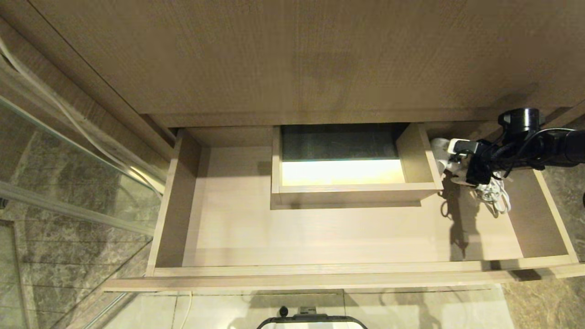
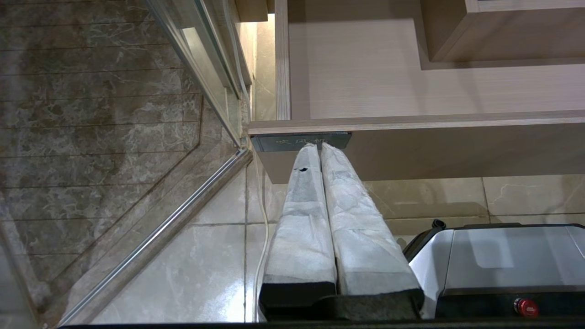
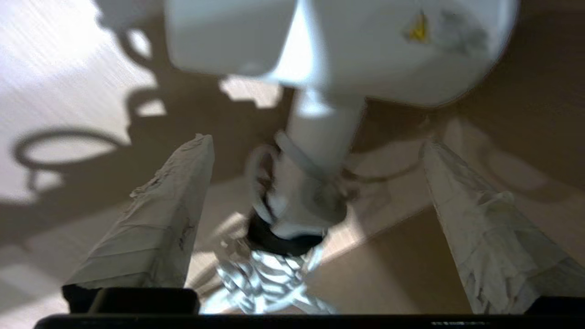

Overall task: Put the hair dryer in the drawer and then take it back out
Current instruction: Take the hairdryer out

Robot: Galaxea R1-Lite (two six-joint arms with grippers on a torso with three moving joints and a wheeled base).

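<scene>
Only wrist: right claw (image 3: pixel 315 146) spread | hair dryer (image 3: pixel 347 50) loose between

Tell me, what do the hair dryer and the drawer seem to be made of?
The hair dryer: probably plastic, since its white shell is smooth and slightly glossy. The drawer: it looks like light wood or wood-look laminate with a matte finish; fine straight grain lines show, but the pictures cannot tell which.

The white hair dryer (image 1: pixel 445 161) lies in the open light-wood drawer (image 1: pixel 237 228), right of its boxed cutout (image 1: pixel 347 192), bundled cord (image 1: pixel 493 195) beside it.
</scene>
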